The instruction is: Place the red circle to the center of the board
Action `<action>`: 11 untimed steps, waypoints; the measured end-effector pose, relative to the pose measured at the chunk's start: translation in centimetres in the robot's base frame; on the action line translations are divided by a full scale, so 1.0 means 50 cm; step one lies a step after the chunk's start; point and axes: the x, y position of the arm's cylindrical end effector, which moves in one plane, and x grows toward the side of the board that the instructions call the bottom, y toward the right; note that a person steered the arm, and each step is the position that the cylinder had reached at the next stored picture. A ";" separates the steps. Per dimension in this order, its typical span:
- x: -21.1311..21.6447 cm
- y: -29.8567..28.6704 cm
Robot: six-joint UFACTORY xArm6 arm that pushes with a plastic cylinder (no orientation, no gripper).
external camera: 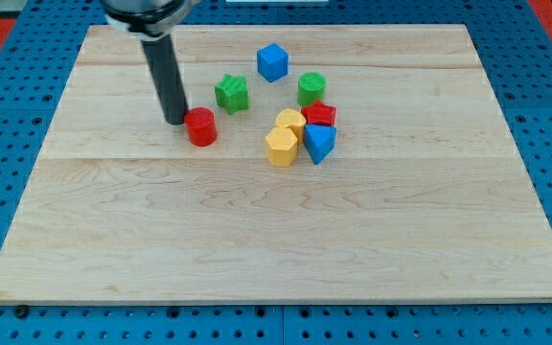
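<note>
The red circle [201, 126] is a short red cylinder on the wooden board [276, 240], left of the board's middle and toward the view's top. My tip [175, 121] stands just to the view's left of it, touching or almost touching its side. The dark rod rises from there to the view's top edge.
A green star-shaped block [231, 93], a blue cube [272, 61] and a green cylinder [311, 88] lie toward the view's top. A cluster to the right of the red circle holds a red block [320, 115], two yellow blocks [290, 122] [281, 148] and a blue block [319, 143].
</note>
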 end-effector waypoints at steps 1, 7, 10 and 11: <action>0.000 0.014; 0.064 0.025; 0.043 0.121; 0.042 0.022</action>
